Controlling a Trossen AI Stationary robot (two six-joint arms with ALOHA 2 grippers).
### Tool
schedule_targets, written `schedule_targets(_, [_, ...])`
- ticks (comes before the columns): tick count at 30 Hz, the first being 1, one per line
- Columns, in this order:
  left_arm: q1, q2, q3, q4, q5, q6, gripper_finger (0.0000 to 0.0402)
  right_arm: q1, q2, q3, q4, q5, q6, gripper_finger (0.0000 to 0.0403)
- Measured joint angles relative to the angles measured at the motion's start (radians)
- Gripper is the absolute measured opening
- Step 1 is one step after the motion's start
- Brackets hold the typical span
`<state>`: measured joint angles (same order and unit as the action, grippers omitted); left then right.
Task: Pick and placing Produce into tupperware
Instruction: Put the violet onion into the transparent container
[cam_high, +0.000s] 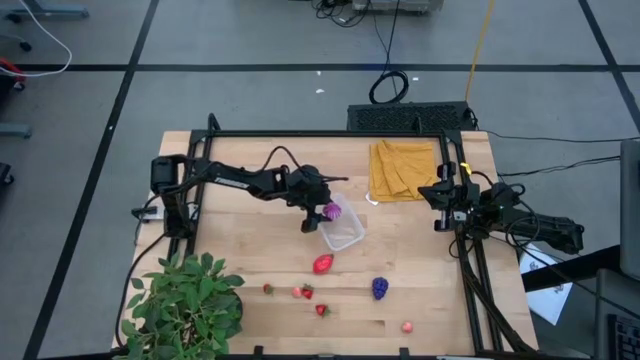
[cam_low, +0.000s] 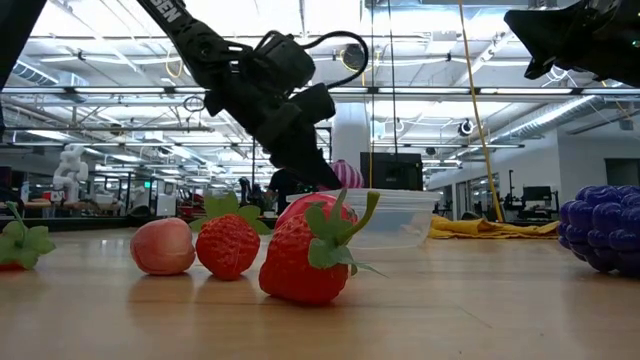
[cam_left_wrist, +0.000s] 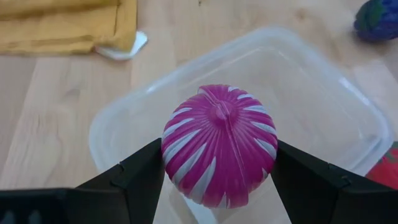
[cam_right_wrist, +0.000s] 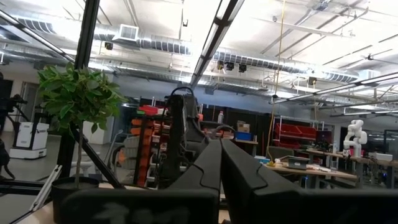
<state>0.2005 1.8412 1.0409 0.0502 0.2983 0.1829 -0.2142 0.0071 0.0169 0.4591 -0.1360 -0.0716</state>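
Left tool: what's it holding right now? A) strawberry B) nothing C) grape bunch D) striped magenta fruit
D: the left tool is closed on the striped magenta fruit, held above the clear tupperware; the grapes and the strawberry lie on the table.

We note a light wooden desk (cam_high: 250, 240) with a black frame along its edges. At its near left corner stands a green leafy potted plant (cam_high: 185, 305). At the far right lies a folded mustard-yellow cloth (cam_high: 402, 168), with a small white piece (cam_left_wrist: 122, 50) showing from under its near edge. Behind the desk we see a black mat (cam_high: 408, 118) and cables (cam_high: 388, 85) on the grey floor.
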Motion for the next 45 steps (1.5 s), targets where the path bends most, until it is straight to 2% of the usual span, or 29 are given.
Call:
schedule_targets(12, [-0.010, 0.024, 0.000, 0.002, 0.013, -0.002, 0.0266, 0.000, 0.000, 0.000, 0.000, 0.000, 0.000, 0.0000])
schedule_targets(21, [-0.020, 0.023, 0.000, -0.015, -0.044, -0.008, 0.0267, 0.000, 0.000, 0.000, 0.000, 0.000, 0.000, 0.0000])
schedule_targets(34, [-0.020, 0.023, 0.000, -0.010, -0.051, -0.013, 0.0267, 0.000, 0.000, 0.000, 0.000, 0.000, 0.000, 0.0000])
schedule_targets(45, [-0.020, 0.023, 0.000, -0.004, -0.203, -0.072, 0.0267, 0.000, 0.000, 0.000, 0.000, 0.000, 0.000, 0.0000])
